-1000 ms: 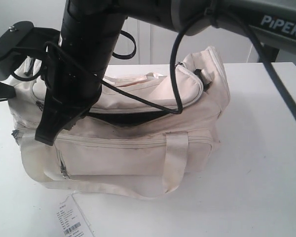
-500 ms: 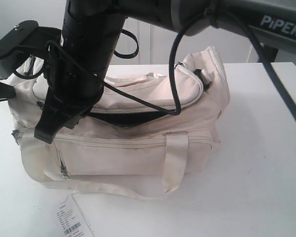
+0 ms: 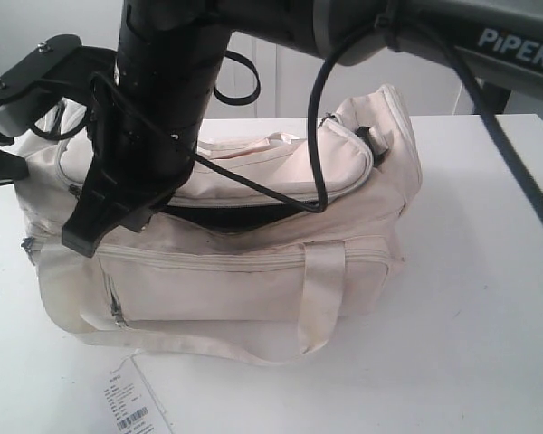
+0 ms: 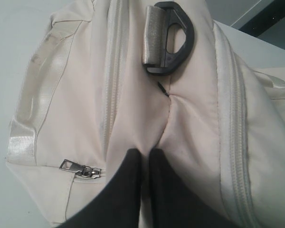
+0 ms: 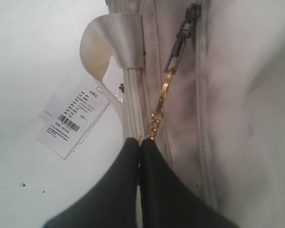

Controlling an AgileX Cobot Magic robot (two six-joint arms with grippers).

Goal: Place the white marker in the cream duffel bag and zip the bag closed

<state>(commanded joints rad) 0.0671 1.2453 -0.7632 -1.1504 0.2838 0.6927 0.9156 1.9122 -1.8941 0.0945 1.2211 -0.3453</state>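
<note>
Currently right jaws pinch only the gold charm (image 5: 161,102) chain, left jaws clamp cream duffel bag (image 3: 253,271) fabric; chain could slip, leaving the bag open.

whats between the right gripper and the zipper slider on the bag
A gold chain and a dark pull, strung from right gripper to zipper slider along the cream duffel bag; seen in the right wrist view.

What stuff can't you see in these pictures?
1. White marker: in no view; the cream duffel bag has a dark opening showing only black.
2. That opening's left end: exterior view, behind the right arm.
3. Barcode label print: too small, cut by the exterior view's bottom edge.
4. Gold charm end: right wrist view, pinched inside the right gripper.
</note>
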